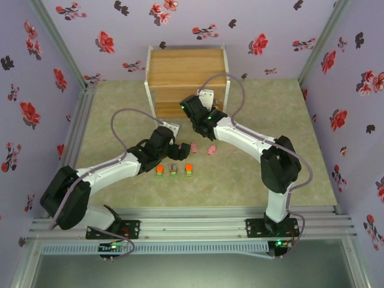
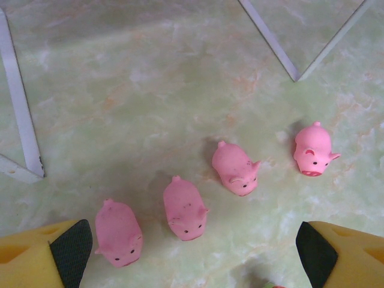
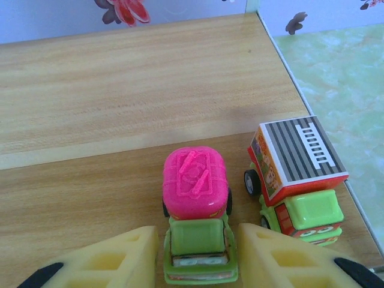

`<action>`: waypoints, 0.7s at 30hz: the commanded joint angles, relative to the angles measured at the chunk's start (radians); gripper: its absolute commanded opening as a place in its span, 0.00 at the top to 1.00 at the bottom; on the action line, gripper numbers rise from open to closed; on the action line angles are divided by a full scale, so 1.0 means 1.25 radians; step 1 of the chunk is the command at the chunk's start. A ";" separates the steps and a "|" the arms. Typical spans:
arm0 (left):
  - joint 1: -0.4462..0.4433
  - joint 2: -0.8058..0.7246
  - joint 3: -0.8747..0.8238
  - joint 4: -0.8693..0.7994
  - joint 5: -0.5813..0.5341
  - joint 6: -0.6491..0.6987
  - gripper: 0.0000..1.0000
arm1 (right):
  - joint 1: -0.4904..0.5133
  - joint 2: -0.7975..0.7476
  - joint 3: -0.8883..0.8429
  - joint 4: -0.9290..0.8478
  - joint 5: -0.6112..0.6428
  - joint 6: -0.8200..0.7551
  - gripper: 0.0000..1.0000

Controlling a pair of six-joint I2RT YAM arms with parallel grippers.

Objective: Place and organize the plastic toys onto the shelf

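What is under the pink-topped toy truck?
A light wooden shelf board. The pink-topped truck stands on it; the patch directly beneath is hidden by its body.

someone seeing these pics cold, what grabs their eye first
Probably the row of four pink toy pigs on the pale green table, lying just ahead of the wide-open left gripper. Next, the pink-topped toy truck standing on the wooden shelf between the yellow fingers of the right gripper, with a grey-striped truck just to its right. Purple walls with red flowers frame it all.
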 commanded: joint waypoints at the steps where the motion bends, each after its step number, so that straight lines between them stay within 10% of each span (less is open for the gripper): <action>1: 0.007 -0.003 0.000 0.005 0.009 0.010 0.08 | 0.012 -0.040 -0.015 -0.021 0.033 -0.008 0.83; 21: 0.013 -0.024 -0.007 0.002 0.000 0.010 0.08 | 0.087 -0.172 -0.133 -0.044 0.072 0.022 0.82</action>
